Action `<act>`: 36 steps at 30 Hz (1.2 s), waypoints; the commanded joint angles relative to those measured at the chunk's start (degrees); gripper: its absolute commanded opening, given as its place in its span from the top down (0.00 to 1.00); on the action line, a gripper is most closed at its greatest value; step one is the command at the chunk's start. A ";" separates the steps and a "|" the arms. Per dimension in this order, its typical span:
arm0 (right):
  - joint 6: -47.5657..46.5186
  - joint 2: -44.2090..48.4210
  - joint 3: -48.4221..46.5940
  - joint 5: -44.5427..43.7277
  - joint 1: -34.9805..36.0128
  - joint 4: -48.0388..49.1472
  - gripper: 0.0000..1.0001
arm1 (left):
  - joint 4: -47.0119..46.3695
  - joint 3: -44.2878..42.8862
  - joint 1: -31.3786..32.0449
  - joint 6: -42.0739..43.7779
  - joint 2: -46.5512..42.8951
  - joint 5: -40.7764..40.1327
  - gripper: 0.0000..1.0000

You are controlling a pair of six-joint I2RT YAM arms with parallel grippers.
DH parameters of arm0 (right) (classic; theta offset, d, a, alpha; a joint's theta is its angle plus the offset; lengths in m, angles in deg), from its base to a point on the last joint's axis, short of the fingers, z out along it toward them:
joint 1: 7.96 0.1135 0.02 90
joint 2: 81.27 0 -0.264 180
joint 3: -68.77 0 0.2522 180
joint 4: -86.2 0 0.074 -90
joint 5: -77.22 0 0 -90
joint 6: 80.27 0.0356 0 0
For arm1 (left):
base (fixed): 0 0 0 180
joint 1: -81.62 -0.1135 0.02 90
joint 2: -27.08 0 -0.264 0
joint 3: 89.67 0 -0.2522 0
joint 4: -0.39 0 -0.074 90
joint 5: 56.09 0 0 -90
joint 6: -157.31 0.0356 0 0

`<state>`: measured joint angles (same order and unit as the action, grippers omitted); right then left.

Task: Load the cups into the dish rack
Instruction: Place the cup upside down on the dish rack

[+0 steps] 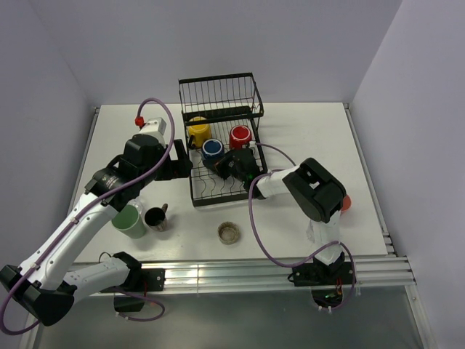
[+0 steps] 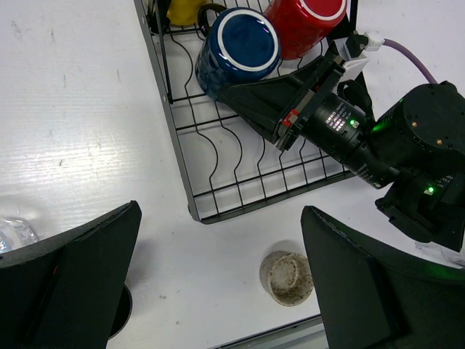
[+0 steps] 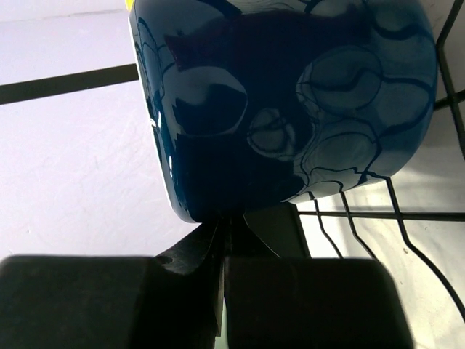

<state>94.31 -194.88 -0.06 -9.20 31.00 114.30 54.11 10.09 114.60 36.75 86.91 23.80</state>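
We see the right pincer [image 3: 221, 222] clenched, tips pressed together just beside the navy mug [image 3: 290, 102], which sits in the dish rack [image 2: 183, 167] next to the red mug [image 2: 305, 25]. The left pincer [image 2: 220, 211] hangs released above the counter [image 2: 73, 109], near the brownish glass [image 2: 289, 278].

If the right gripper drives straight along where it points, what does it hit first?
The navy mug in the dish rack. The shut right gripper aims at its side from very close; actual contact unclear.
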 commanded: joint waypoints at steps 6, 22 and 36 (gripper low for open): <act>-0.64 -0.30 -1.53 -2.78 -0.99 0.23 1.00 | -2.17 0.47 -0.36 1.74 -0.60 0.97 0.01; -2.22 -0.57 -3.29 -3.05 -2.22 -2.32 1.00 | -2.08 0.03 -0.45 2.00 -0.16 1.14 0.01; -3.71 -1.18 -4.70 -2.96 -3.45 -4.07 1.00 | -2.00 -0.06 -0.72 2.18 0.02 1.32 0.01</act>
<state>92.08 -195.20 -2.40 -10.23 28.22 110.28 54.00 10.73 114.22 37.95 86.93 24.10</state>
